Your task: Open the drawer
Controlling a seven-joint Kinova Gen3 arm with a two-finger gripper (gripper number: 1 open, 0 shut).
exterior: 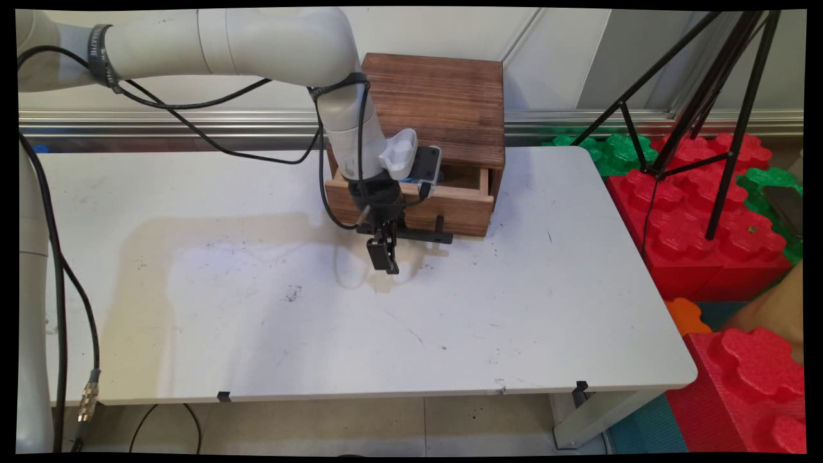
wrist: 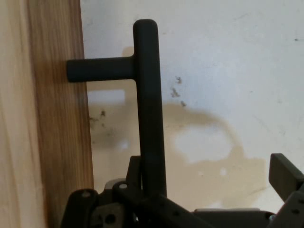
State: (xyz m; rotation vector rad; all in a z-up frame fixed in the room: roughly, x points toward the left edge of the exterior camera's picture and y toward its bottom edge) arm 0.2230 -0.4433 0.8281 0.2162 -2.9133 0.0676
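A dark wooden box [exterior: 443,106] stands at the table's far edge, and its light wood drawer [exterior: 466,209] is pulled partly out. A black bar handle [exterior: 421,236] sticks out from the drawer front. My gripper [exterior: 388,262] points down right in front of the drawer, at the handle's left end. In the hand view the handle bar [wrist: 149,104] runs up from between the fingers, beside the drawer front [wrist: 57,118]. My gripper [wrist: 171,199] is open: one finger [wrist: 285,173] stands well off to the right of the bar, which is not clamped.
The white table [exterior: 257,308] stretches wide to the left and the near side of the gripper. A black tripod [exterior: 707,116] stands over red and green foam blocks [exterior: 707,212] right of the table. Black cables [exterior: 193,106] hang from the arm.
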